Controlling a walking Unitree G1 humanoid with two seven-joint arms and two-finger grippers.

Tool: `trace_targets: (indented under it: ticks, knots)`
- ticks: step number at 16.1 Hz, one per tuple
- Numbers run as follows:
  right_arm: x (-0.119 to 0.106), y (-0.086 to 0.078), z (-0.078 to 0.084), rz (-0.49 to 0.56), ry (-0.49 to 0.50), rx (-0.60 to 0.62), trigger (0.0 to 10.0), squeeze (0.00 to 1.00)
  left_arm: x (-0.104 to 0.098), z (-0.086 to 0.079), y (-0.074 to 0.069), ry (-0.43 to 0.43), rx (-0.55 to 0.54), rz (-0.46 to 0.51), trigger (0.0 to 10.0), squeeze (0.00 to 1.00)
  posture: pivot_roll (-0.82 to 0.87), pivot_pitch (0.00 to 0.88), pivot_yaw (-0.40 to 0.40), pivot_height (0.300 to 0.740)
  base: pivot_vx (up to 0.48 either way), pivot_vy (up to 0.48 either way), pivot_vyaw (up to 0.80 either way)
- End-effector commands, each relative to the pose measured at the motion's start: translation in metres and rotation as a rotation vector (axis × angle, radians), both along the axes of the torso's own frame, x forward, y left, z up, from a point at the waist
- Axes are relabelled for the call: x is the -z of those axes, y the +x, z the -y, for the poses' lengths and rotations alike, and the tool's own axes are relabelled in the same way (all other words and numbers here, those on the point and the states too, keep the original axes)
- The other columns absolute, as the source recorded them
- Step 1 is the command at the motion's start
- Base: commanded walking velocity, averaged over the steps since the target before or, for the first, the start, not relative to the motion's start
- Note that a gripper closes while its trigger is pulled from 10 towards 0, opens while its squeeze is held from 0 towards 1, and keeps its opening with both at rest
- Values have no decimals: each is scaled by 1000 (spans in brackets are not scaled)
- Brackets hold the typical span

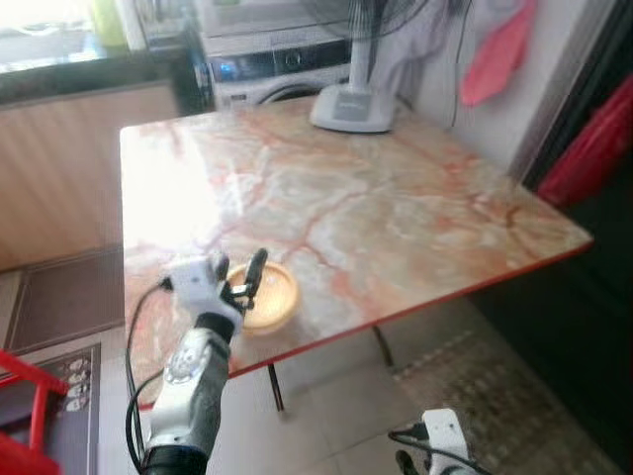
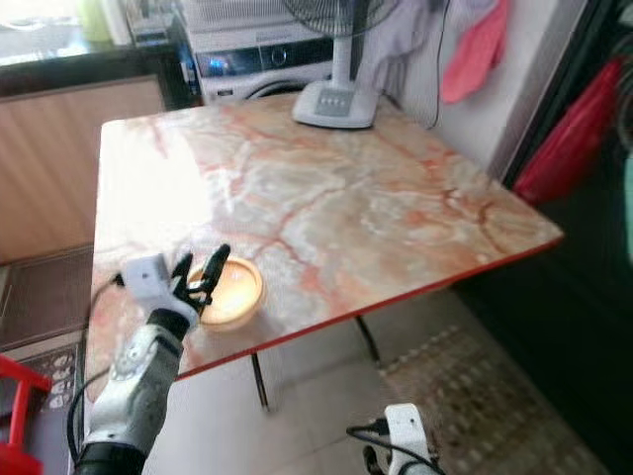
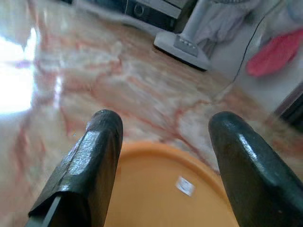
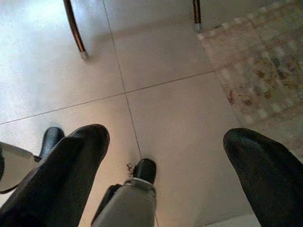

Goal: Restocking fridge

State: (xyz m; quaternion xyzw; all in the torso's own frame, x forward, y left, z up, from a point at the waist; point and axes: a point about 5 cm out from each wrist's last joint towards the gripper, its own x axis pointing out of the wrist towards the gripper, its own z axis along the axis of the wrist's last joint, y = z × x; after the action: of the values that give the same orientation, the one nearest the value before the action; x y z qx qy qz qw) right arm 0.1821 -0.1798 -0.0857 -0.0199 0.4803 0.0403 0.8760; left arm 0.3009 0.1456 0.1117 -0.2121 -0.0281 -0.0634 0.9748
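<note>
The left gripper [image 1: 245, 282] is held with fingers spread over an orange bowl [image 1: 269, 297] near the front edge of the marble table [image 1: 396, 218]; a small white label [image 3: 185, 185] inside cannot be read. The right gripper [image 4: 165, 156] hangs open over the tiled floor [image 4: 165, 99]. A fan base [image 1: 351, 107] is seen at the table's far edge, before a washing machine [image 1: 282, 69].

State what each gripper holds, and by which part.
Nothing held. The left gripper is open over the orange bowl; the right gripper hangs open above the floor.
</note>
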Motion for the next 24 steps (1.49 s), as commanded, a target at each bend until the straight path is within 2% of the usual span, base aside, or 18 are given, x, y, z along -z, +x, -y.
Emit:
trace_targets:
  ticks: [1, 2, 3, 7, 9, 10, 15, 18, 21, 24]
  knots:
    - [-1, 2, -3, 7, 9, -1, 10000, 0, -6, -6, 2, -18, -18, 20, 10000, 0, 61, 0, 3, 740, 0, 0, 0]
    - [-1, 2, -3, 7, 9, 0, 10000, 0, -7, -8, 3, -11, -37, 20, 10000, 569, 61, 0, 3, 740, 0, 0, 0]
    - [-1, 3, -3, 7, 9, 2, 10000, 0, -10, -15, 5, -50, -70, 24, 10000, 1000, 63, 3, 0, 740, 0, 0, 0]
    - [-1, 3, -3, 6, 7, -9, 10000, 0, -13, -23, 4, -111, -84, 12, 10000, 1000, 65, 6, -4, 740, 0, 0, 0]
    - [-1, 3, -3, 6, 5, -14, 10000, 0, 0, -23, 5, -100, -81, -60, 10000, 1000, 62, 8, -5, 740, 0, 0, 0]
    - [-1, 4, -3, 7, 4, -17, 10000, 0, 3, -23, 6, -162, -74, -74, 10000, 0, 58, 8, -6, 740, 0, 0, 0]
    - [-2, 4, -2, 7, -6, -43, 10000, 0, 9, -27, 11, -214, -102, -107, 10000, 0, 57, 13, -8, 740, 0, 0, 0]
    - [-2, 4, -2, 3, -15, -79, 10000, 0, 18, -21, 16, -304, -73, -166, 10000, 0, 56, 15, -10, 740, 0, 0, 0]
    - [-2, 5, -2, 6, -17, -88, 10000, 0, 24, -5, 18, -226, 7, -197, 10000, 0, 48, 15, -8, 740, 0, 0, 0]
    - [-2, 5, -2, 5, -19, -97, 10000, 0, 27, 1, 19, -231, 43, -217, 10000, 0, 49, 16, -9, 740, 0, 0, 0]
